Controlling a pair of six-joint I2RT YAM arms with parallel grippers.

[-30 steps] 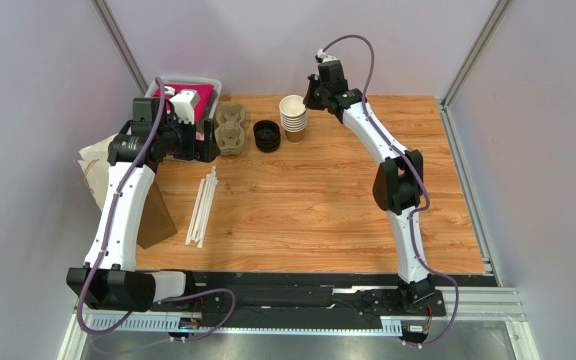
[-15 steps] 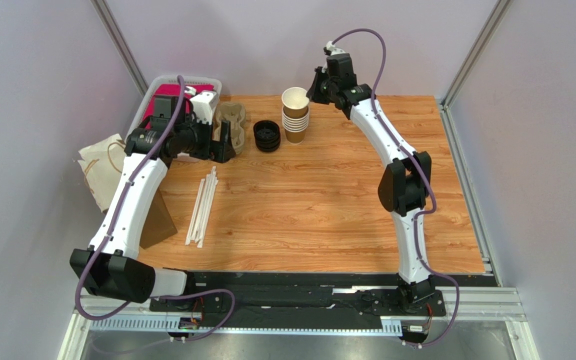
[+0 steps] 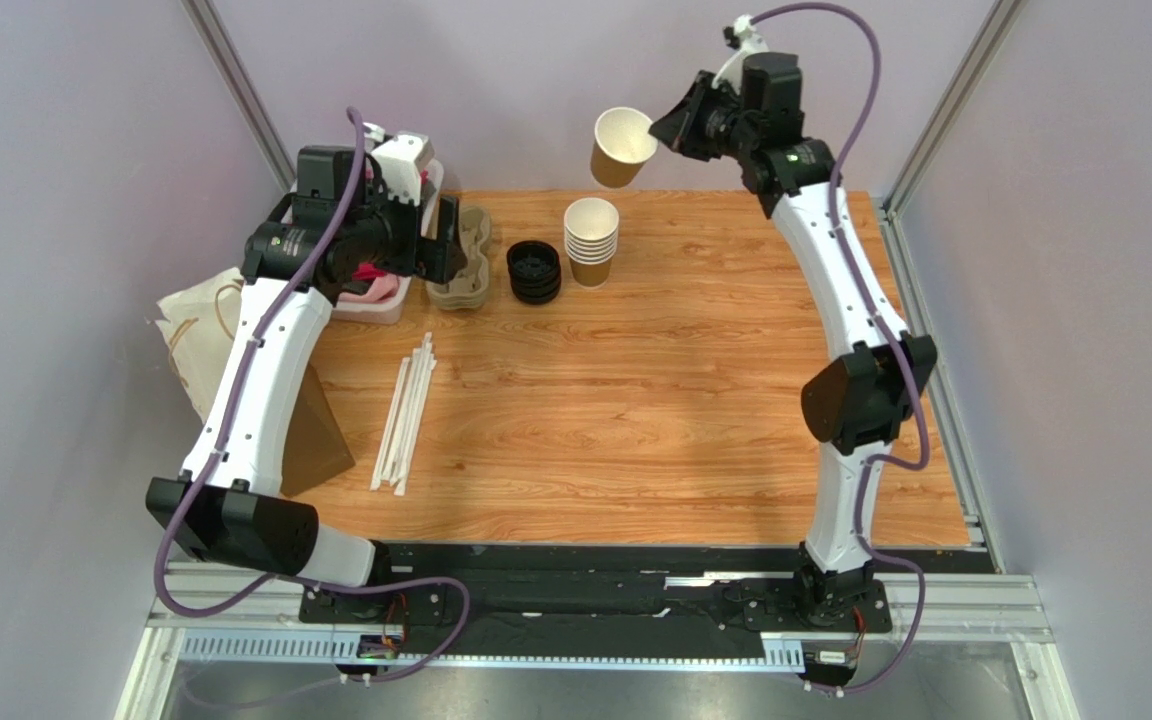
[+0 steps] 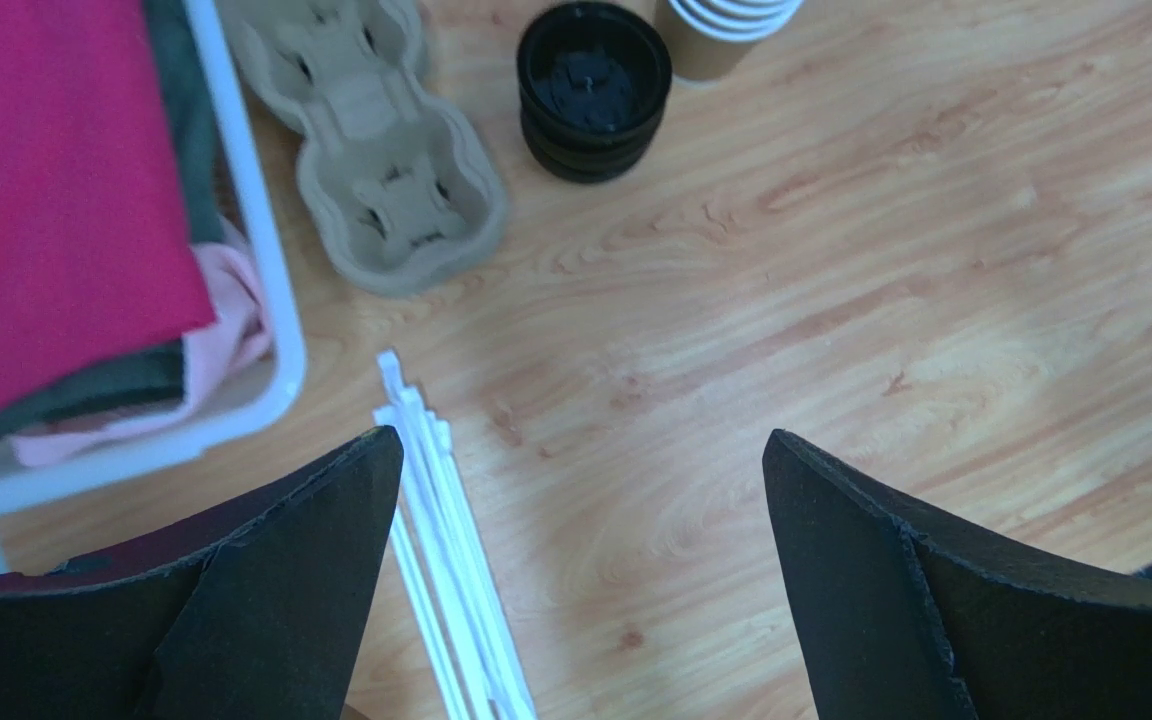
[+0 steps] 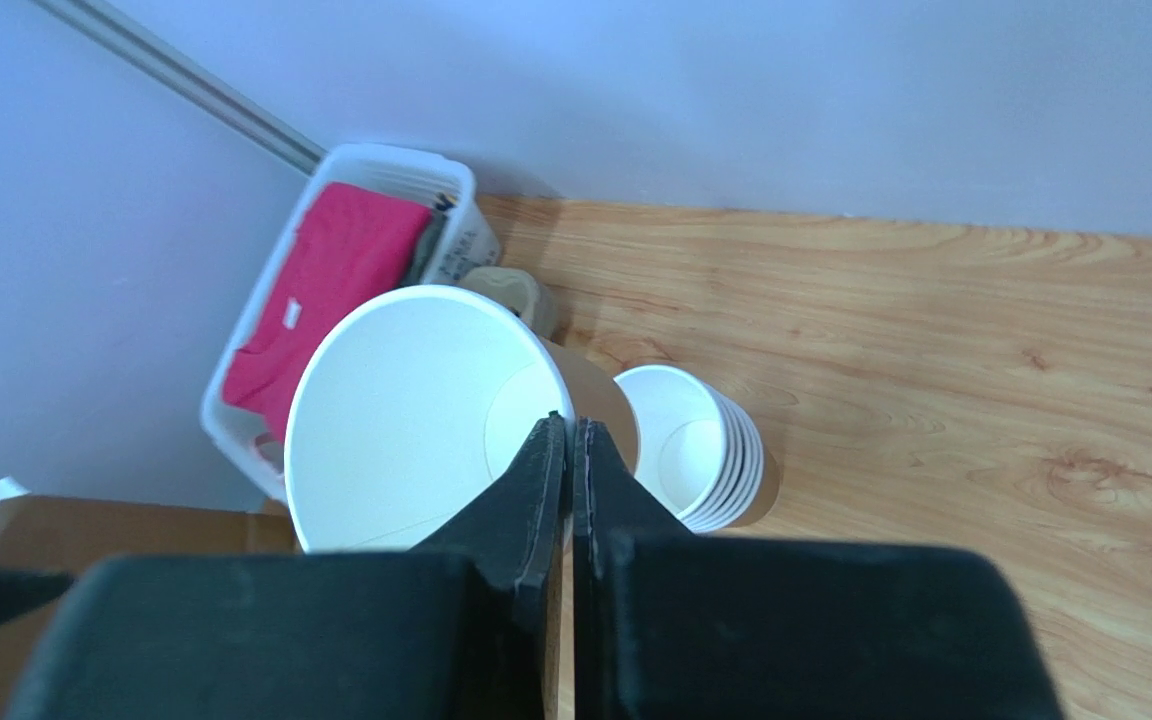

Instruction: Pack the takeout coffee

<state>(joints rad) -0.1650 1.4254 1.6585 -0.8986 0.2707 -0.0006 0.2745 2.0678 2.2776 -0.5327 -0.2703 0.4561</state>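
**Paper cup (image 3: 623, 144) pinched in right gripper (image 3: 663, 132)**

Left gripper (image 4: 579, 444) is spread wide and empty above the straws (image 4: 455, 585). Right gripper fingers are closed on the cup's rim. The cup hangs tilted in the air, apart from the cup stack (image 3: 590, 240).

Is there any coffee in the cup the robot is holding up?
Empty. The right wrist view looks straight into the lidless brown paper cup, pinched by the right hand: only bare white inside.

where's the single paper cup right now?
Top external view: the paper cup is in the air, pinched at its rim by the right gripper, above the cup stack near the far edge of the table.
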